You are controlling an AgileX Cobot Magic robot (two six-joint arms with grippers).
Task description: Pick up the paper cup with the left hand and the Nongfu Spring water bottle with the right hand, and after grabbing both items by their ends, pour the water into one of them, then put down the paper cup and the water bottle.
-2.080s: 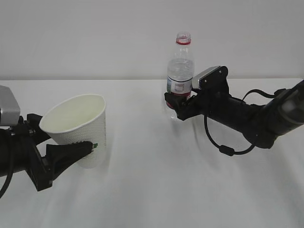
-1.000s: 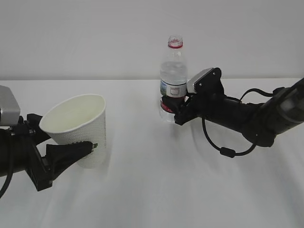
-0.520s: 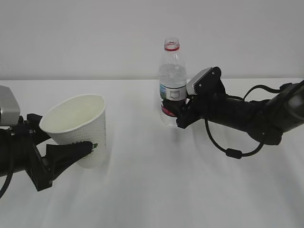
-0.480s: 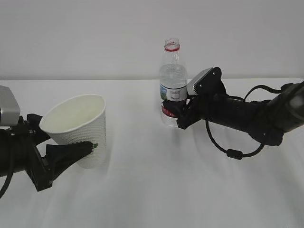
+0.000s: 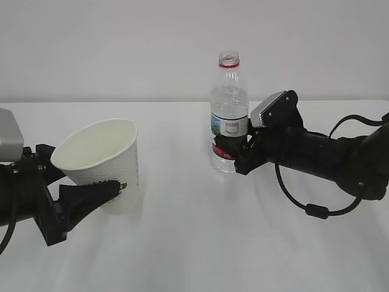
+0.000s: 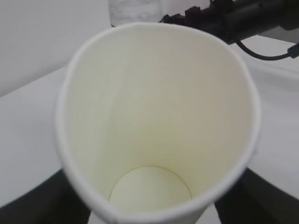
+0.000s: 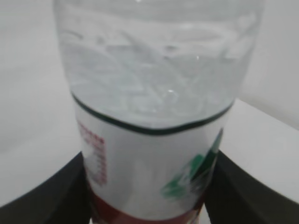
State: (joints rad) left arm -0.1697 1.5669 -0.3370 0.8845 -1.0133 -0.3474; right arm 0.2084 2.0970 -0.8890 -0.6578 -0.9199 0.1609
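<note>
On the left, the left end effector (image 5: 91,198) grips the cup (image 5: 103,164) low on its wall, tilted mouth-up over the desk (image 5: 194,255), empty and unmoved. At right, the right end effector (image 5: 234,155) clasps the bottle (image 5: 229,115) upright by its lower part; it has shifted nearer the camera, so pouring hasn't begun

A wide stretch of bare white table (image 5: 182,243) is lying open between the paper cup (image 5: 103,164) on the left and the water bottle (image 5: 229,115) on the right, giving free passage there. The left hand (image 5: 91,198) is blocking the cup's near side; the right hand (image 5: 234,152) and its arm are occupying the bottle's right side. Above the bottle's uncapped mouth, nothing is standing in the way.
</note>
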